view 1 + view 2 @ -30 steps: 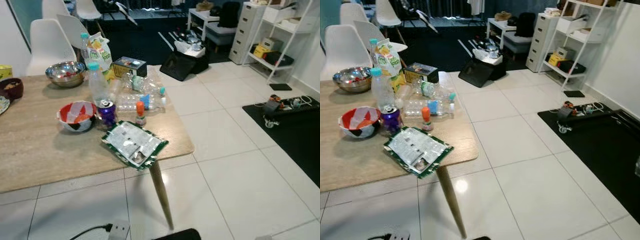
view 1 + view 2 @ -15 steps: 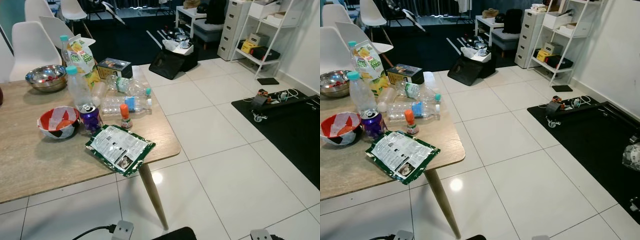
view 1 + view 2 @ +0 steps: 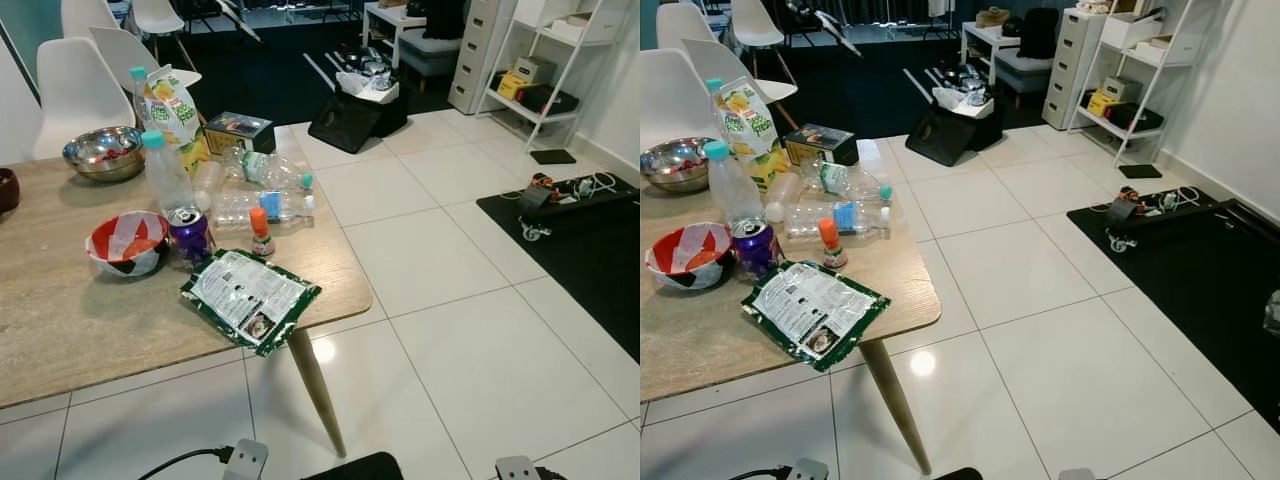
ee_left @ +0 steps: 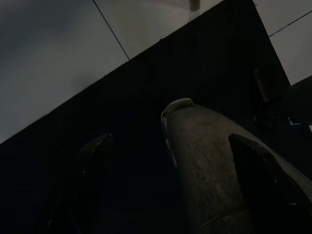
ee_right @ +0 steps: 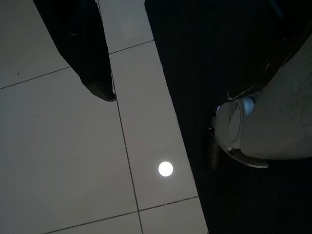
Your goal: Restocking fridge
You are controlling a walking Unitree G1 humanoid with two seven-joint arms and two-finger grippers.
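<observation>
**Drinks and snacks crowd the counter's right end; both arms hang by the floor**

The wooden counter (image 3: 90,330) carries the goods near its right edge. A purple drink can (image 3: 188,232) stands upright, its silver top showing, just beside a red-and-white patterned bowl (image 3: 128,243). Behind the can stands a clear plastic bottle (image 3: 164,178) with a teal cap, upright. 2 more clear bottles lie on their sides toward the far right corner: one with a blue label (image 3: 262,207), one with a green label (image 3: 265,168). A small bottle with an orange cap (image 3: 260,231) stands between the can and the lying bottles. A flat green-edged packet (image 3: 250,298) with a silvery printed face lies at the near right corner, one corner of it reaching the counter's edge. Further back stand a yellow-green snack bag (image 3: 175,112), a dark box (image 3: 238,132) and a steel bowl (image 3: 102,152).

The left tool (image 4: 175,185) hangs low over dark flooring, its 2 black fingers (image 4: 92,180) spread apart, gripping nothing. The right tool hangs over white floor tiles (image 5: 63,161); 2 black fingers are visible, spread apart.
</observation>
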